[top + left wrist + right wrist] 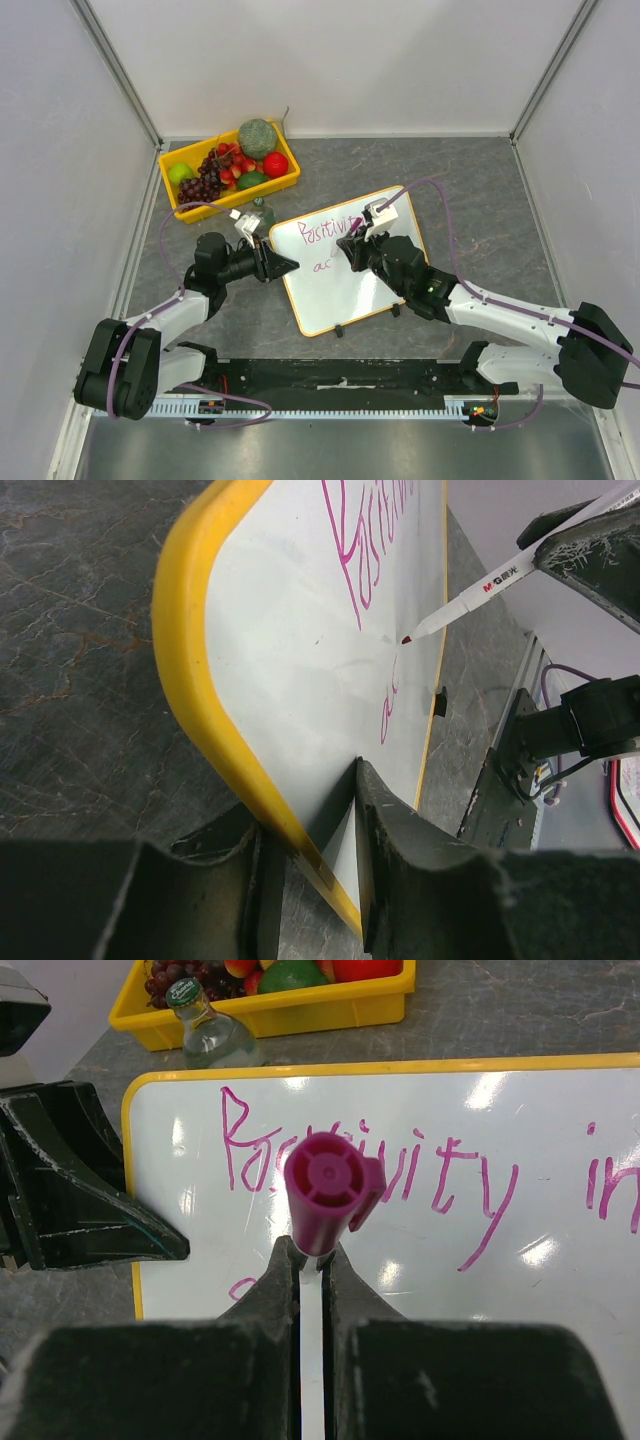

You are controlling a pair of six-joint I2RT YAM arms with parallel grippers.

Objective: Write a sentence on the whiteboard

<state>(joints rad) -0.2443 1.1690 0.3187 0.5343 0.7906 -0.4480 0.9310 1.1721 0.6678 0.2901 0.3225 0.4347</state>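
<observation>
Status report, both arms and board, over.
Left jaws shut on whiteboard edge. Right jaws shut on marker, tip at board. Sentence: second line begun. Nothing blocking.

The whiteboard (345,295) lies in the middle of the top view, turned so that its long edges rise from lower left to upper right. It is a white rectangle with rounded corners and a thin yellow-orange frame, with two small black feet on its lower edge. The sentence (450,1175) is in thin pink-magenta handwriting. Its first line reads "Positivity in" along the board's upper edge, with a few middle letters hidden. Below it, toward the left, a second line begins "ac".
</observation>
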